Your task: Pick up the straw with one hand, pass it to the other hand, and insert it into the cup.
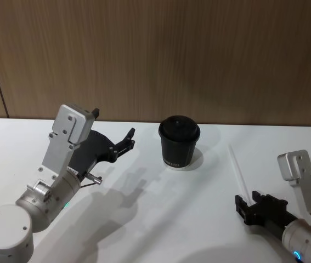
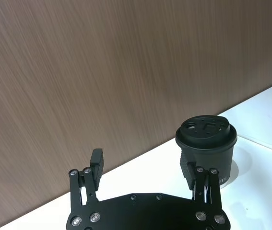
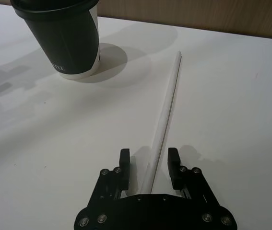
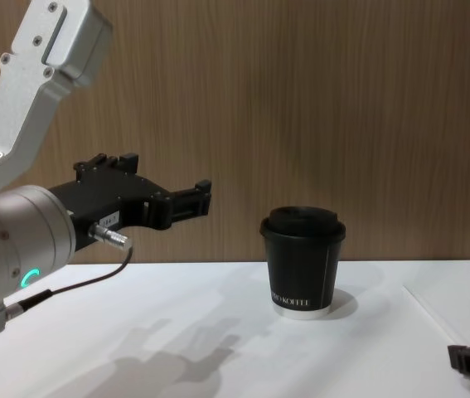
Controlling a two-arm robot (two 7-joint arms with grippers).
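Nearest the robot, low over the smooth white table (image 1: 144, 219) at its right side, the all-black right gripper (image 3: 147, 160) with blocky square-ended fingers is spread, one finger on each side of the near end of the long, thin white straw (image 3: 167, 108). A gap shows between the straw and each finger, so nothing is pinched. The straw lies flat on the table and runs straight away from that gripper, its far end pointing toward the wall and stopping to the right of the cup, apart from it. Farther on, near the middle of the table, the small black paper cup (image 1: 179, 143) with a black domed lid, white lettering and a white bottom rim stands upright. To the cup's left the black, long-fingered left gripper (image 2: 144, 167) on a big silver cylindrical wrist with a green light hangs well above the table, fingers spread and empty, aimed toward the cup and apart from it. Behind everything rises the brown wood-grain wall (image 1: 155, 55).
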